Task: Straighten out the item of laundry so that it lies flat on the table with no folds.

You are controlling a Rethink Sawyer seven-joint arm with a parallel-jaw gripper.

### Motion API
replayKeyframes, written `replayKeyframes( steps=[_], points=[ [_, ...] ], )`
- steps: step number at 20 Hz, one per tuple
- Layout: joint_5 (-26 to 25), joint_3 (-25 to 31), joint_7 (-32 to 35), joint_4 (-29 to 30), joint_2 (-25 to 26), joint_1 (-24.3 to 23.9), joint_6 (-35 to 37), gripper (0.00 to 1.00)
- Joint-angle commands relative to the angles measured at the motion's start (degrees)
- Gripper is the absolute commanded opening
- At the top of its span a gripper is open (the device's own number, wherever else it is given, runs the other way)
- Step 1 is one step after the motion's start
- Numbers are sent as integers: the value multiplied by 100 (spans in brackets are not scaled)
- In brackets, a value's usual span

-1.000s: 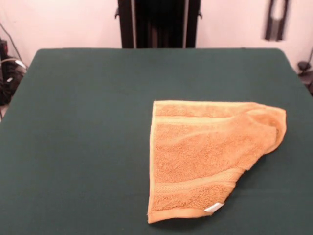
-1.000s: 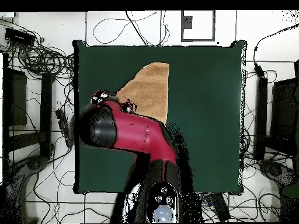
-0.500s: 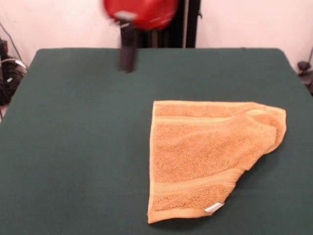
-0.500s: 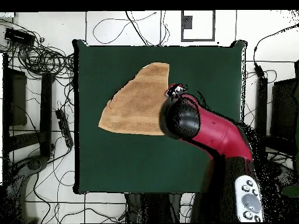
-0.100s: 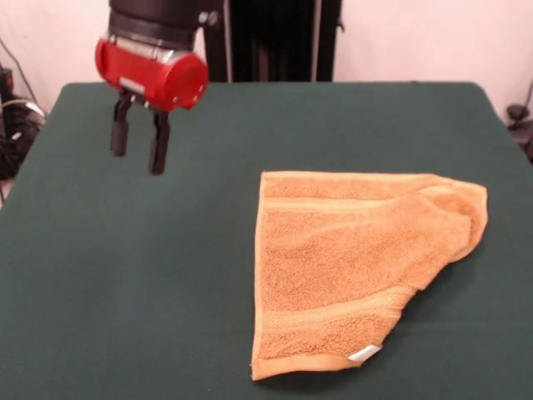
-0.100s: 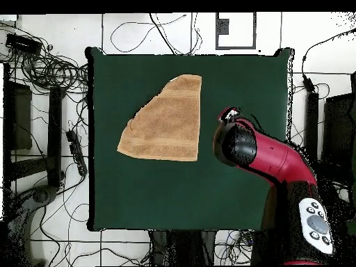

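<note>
Big green table point(image 5: 166, 275), white wall behind, orange towel point(image 5: 350, 267) with one corner folded over, my gripper point(image 5: 138, 143) open and empty above the table.

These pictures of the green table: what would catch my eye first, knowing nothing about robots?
Likely the orange towel, lying right of centre on the dark green table in the front view, one corner folded over so it looks almost triangular. Next, the red and black arm's gripper, hanging open above bare cloth to the towel's left, well clear of it.

Folded-under corner of the towel point(image 5: 454, 208) hidden beneath its own flap — gripper point(image 6: 229, 112) mostly covered by the arm point(image 6: 278, 156) overhead.
</note>
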Motion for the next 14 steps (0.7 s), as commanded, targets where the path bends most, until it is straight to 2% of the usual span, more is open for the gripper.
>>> replayKeyframes(
  steps=[1, 5, 14],
  points=[
    [-449, 1146, -215, 0, 375, -14, -101, 100],
    [-527, 1127, -99, -33, 380, 19, 52, 100],
    [-436, 864, 524, 427, 135, 353, -22, 100]
  ],
)
